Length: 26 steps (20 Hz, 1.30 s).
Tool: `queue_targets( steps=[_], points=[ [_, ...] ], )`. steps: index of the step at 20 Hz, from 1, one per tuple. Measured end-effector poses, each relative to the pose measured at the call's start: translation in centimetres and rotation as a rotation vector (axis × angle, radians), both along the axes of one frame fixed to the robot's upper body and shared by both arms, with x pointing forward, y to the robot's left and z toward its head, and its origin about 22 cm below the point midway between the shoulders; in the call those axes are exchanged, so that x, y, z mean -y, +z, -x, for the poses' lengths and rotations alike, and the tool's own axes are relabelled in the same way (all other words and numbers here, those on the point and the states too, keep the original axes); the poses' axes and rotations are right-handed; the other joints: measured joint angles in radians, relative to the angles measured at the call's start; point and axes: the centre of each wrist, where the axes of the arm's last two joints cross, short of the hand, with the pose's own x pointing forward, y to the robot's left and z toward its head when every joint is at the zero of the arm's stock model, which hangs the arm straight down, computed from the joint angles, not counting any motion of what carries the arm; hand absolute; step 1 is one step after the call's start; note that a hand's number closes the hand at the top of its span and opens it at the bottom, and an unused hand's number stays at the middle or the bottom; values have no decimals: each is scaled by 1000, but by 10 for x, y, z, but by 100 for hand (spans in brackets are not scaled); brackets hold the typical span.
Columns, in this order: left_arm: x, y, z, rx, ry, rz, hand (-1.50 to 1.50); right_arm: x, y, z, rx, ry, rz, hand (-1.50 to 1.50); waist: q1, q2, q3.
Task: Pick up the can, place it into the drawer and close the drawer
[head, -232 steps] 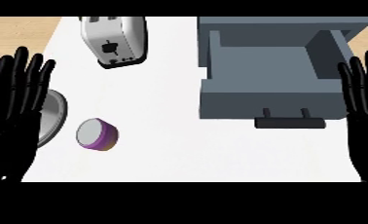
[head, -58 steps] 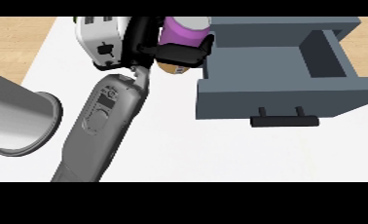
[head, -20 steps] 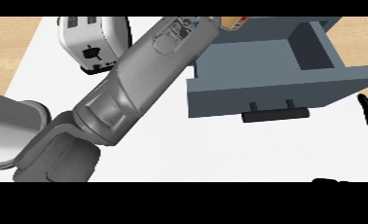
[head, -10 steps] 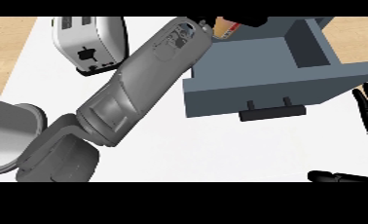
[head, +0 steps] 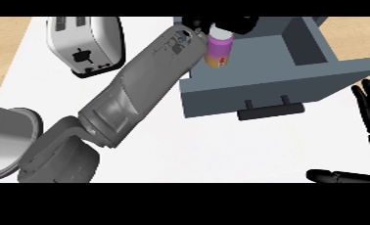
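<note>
At upper centre of the frame, the left hand [head: 220,23] has let go of the can [head: 219,51] over the open drawer [head: 318,75], the can dropping below the fingers, its long axis running top-to-bottom, its end pointing toward the lower edge.

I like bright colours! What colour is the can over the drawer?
In the head view, the can is purple on top and orange lower down.

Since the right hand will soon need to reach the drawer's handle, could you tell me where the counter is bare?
Bare counter runs below the drawer, between the left forearm and the right hand. The drawer's back left is crowded: the left hand is there, just above the can. The toaster fills the upper left.
</note>
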Motion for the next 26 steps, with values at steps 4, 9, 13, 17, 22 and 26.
queue_targets(
  steps=[4,9,13,17,22,26],
  points=[
    [-2,-7,0,4,29,6,-150,-2,0,-1,3,8,7,-150,-6,2,0],
    [-2,-7,1,11,57,18,-150,-4,6,-6,17,12,8,-150,-7,2,0],
    [-4,-13,1,13,78,40,-150,-2,12,1,38,3,56,-150,-9,1,-1],
    [-2,-12,3,2,89,77,-150,-2,22,1,89,-6,173,-150,-7,1,-1],
    [2,-5,4,-3,76,121,-150,-3,34,3,140,-1,314,-150,1,0,-1],
    [4,-1,5,-2,63,168,-150,-10,39,2,176,-12,415,-150,21,-4,-2]
  ],
)
